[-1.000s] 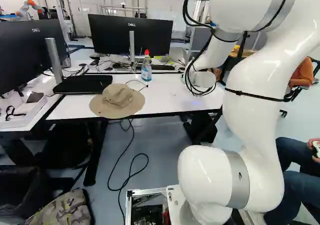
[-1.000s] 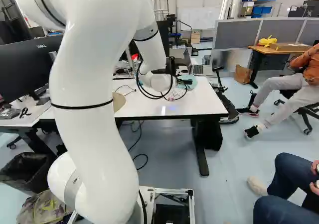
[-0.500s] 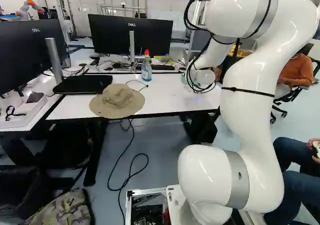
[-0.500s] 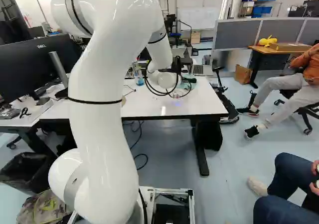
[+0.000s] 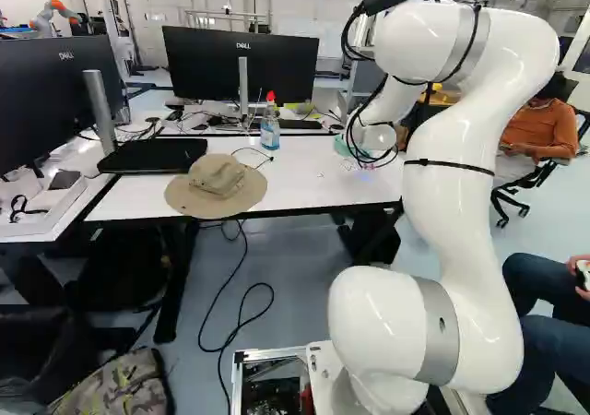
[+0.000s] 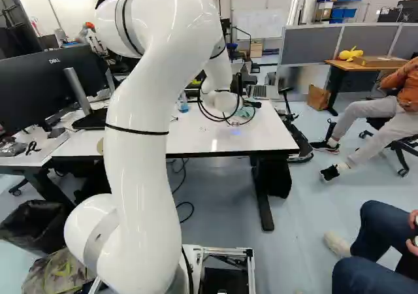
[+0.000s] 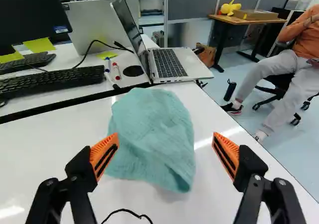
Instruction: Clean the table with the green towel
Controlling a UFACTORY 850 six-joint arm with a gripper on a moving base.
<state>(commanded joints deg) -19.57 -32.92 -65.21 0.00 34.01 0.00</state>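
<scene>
Right base view is showing my arm (image 6: 139, 124) shifting farther over the table (image 6: 255, 137), so I'm apparently nearing a grasp, gripper (image 7: 165, 155) spread wide, green towel (image 7: 149, 132) lying ungripped on the tabletop ahead

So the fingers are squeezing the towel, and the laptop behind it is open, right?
Not quite: the fingers aren't squeezing the towel. The wrist view shows them wide open, with the towel lying on the table ahead of them. The laptop behind it is open, as you said.
</scene>
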